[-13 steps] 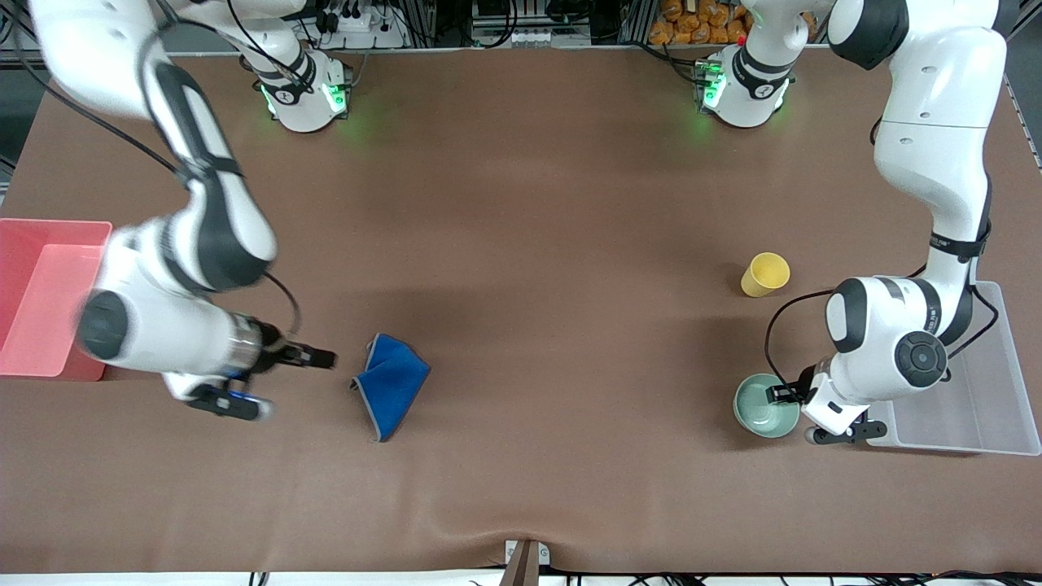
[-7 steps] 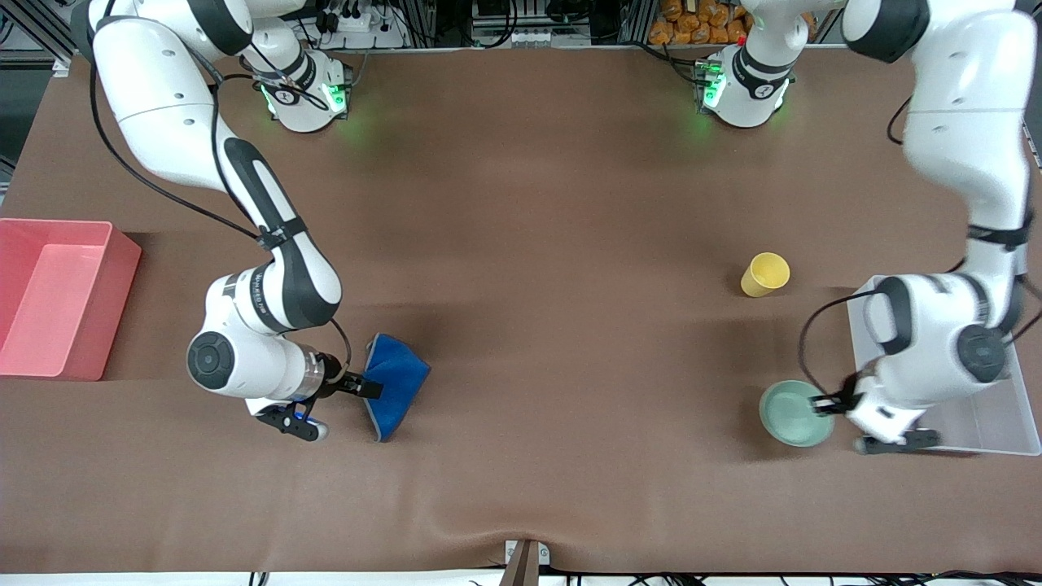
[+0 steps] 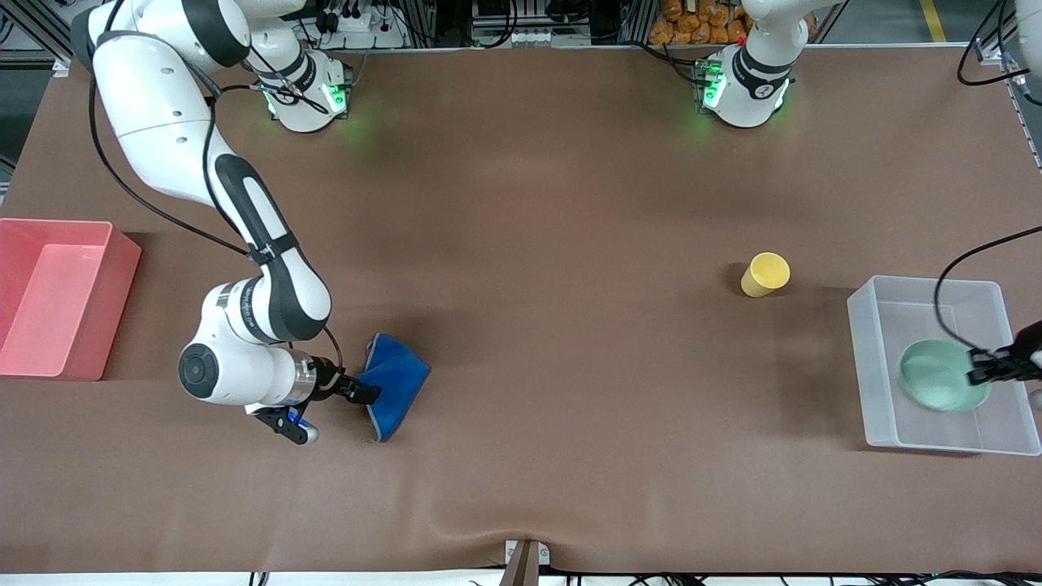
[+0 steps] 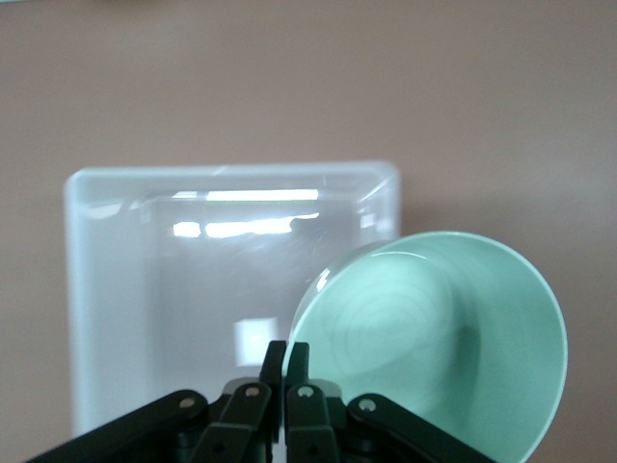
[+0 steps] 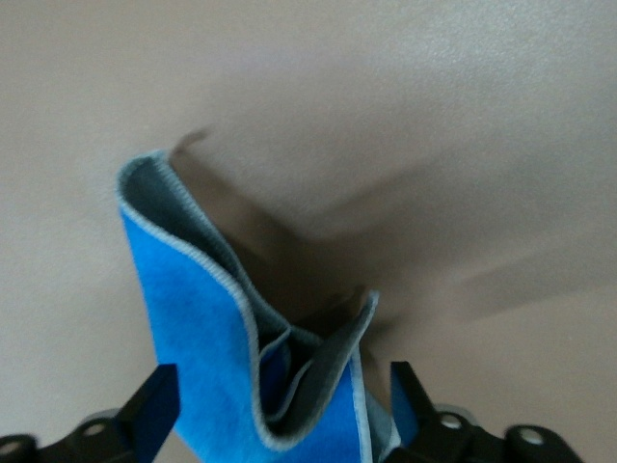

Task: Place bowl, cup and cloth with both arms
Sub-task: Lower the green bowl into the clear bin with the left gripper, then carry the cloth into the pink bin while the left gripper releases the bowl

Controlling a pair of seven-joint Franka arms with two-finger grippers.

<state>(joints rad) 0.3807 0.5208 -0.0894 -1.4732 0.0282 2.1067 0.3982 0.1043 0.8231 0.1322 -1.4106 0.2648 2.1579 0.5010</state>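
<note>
Brown table (image 3: 521, 325) — rumpled blue cloth (image 3: 394, 382), grey-edged.

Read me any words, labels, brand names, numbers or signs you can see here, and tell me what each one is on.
None can be read.
Small dark marks on the arm bases by the green lights: too small to read.
The bowl in the left hand, the cup, the cloth at the right hand, the clear bin and the red bin carry no print.
</note>
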